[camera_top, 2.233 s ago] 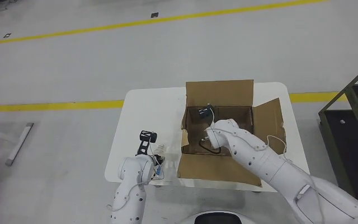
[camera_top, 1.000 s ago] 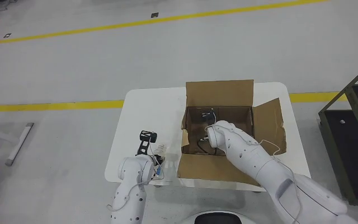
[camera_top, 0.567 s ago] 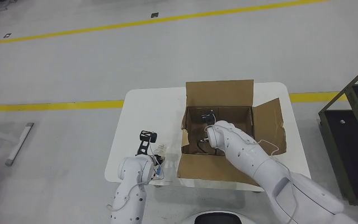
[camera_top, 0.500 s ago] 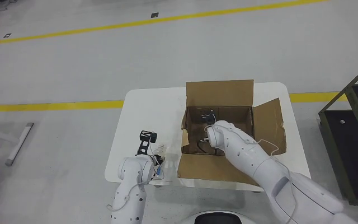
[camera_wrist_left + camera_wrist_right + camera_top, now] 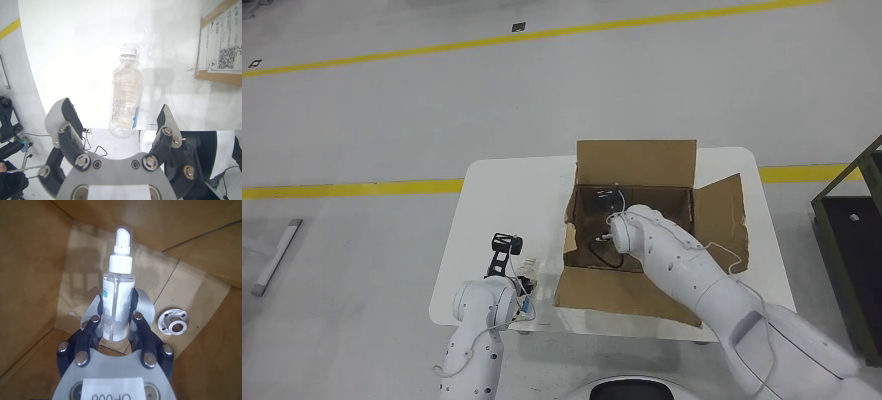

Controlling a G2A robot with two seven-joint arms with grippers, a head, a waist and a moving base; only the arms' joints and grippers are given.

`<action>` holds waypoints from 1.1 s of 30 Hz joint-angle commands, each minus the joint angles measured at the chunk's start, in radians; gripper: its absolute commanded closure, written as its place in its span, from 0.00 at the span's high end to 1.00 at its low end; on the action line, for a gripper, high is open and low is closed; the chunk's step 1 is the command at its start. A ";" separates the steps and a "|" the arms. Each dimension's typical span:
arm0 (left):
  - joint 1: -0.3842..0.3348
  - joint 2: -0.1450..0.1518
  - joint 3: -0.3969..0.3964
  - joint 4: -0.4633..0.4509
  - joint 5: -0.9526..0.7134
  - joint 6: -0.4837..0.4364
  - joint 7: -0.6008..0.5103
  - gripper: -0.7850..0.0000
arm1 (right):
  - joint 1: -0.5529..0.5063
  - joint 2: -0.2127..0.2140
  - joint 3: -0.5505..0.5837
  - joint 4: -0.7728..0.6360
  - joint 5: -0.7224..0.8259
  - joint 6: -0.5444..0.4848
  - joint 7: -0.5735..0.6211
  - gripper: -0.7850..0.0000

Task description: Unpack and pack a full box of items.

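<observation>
Step in hand looks like unpacking. Rt claw (image 5: 116,311) is clamped on the spray bottle (image 5: 118,291) at its lower body, inside the cardboard box (image 5: 28,266), nozzle pointing away from the wrist. A metal flange (image 5: 173,324) sits on the box floor just beside it.

Lt claw (image 5: 116,109) is spread wide, gripping nothing, above a water bottle (image 5: 125,94) that lies on its side on the desk (image 5: 75,47), base at the desk edge.

Next move prob. needs a straight lift to clear the box walls w/o tipping the bottle, then a carry over to the desk.

Rt wrist view gives the grip and flange. Top view gives the layout instead: box w/ flaps open (image 5: 635,162), the arm reaching in over its contents. Lt wrist view gives the bottle's lie.
</observation>
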 commanded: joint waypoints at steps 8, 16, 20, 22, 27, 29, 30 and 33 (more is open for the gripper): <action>0.000 0.000 0.000 0.000 0.000 0.000 0.000 1.00 | -0.178 0.126 0.177 -0.515 -0.212 0.039 0.060 0.00; 0.000 0.000 0.000 0.000 0.000 0.000 0.000 1.00 | -0.425 0.208 0.340 -0.997 -0.434 -0.015 0.209 0.00; 0.000 0.000 0.000 0.000 0.000 0.000 0.000 1.00 | -0.425 0.208 0.340 -0.997 -0.434 -0.015 0.209 0.00; 0.000 0.000 0.000 0.000 0.000 0.000 0.000 1.00 | -0.425 0.208 0.340 -0.997 -0.434 -0.015 0.209 0.00; 0.000 0.000 0.000 0.000 0.000 0.000 0.000 1.00 | -0.425 0.208 0.340 -0.997 -0.434 -0.015 0.209 0.00; 0.000 0.000 0.000 0.000 0.000 0.000 0.000 1.00 | -0.428 0.208 0.341 -0.997 -0.433 -0.016 0.203 0.00; 0.000 0.000 0.000 0.000 0.000 0.000 0.000 1.00 | -0.436 0.207 0.345 -1.006 -0.423 -0.023 0.183 0.00; 0.000 0.000 0.000 0.000 0.000 0.000 0.000 1.00 | -0.454 0.210 0.369 -1.048 -0.410 -0.040 0.158 0.00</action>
